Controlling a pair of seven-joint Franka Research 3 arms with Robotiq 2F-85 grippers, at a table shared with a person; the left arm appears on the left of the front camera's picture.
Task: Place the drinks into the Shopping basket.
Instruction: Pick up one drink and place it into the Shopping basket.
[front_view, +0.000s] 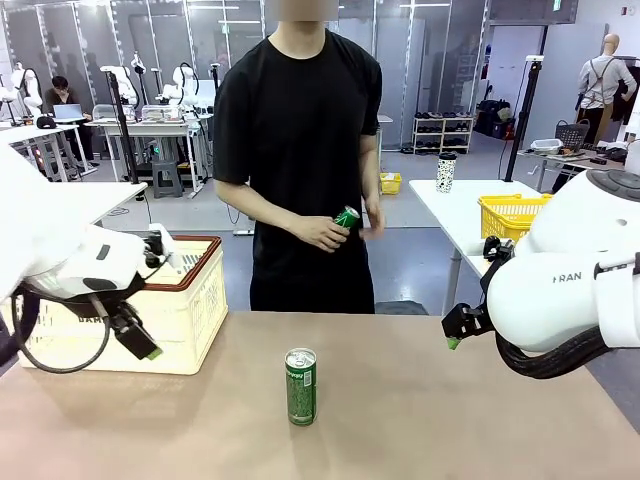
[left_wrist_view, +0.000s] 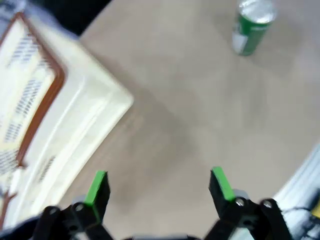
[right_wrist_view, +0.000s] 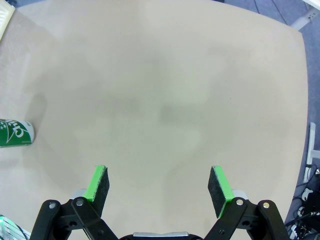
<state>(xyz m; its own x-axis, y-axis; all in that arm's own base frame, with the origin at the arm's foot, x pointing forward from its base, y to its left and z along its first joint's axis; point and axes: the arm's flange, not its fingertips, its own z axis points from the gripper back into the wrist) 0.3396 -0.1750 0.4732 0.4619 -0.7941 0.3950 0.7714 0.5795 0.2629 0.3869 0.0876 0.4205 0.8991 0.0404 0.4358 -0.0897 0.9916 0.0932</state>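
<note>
Starting from our left side, we find the left gripper (front_view: 138, 340) hanging just in front of the cream plastic lattice basket with the dark brown-red rim (front_view: 195, 310). Its jaws stand wide apart and nothing is between the green pads, which the left wrist view (left_wrist_view: 160, 182) confirms. In that view the basket wall (left_wrist_view: 85, 125) lies close at one side.

Moving to the middle, a green metal drink can with a silver top (front_view: 300, 386) stands upright on the light brown table (front_view: 450, 420), so its long axis is vertical. It is apart from the basket and touches nothing else. From the left gripper it lies toward the centre of the table and a little nearer to our side; in the left wrist view it sits far up in the corner (left_wrist_view: 252, 27), away from the basket.

Behind it, the person's hand (front_view: 322, 233) holds a second green can (front_view: 346, 217) above the far edge, not yet on the table.

On the right, the right gripper (front_view: 455, 335) is also spread open and empty (right_wrist_view: 160, 182), with the can at the far edge of its view (right_wrist_view: 15, 133).

We judge that both grippers are about equally distant from the standing can. The left one is beside the basket, so it would have the shorter carry and would grip the can from the side.
</note>
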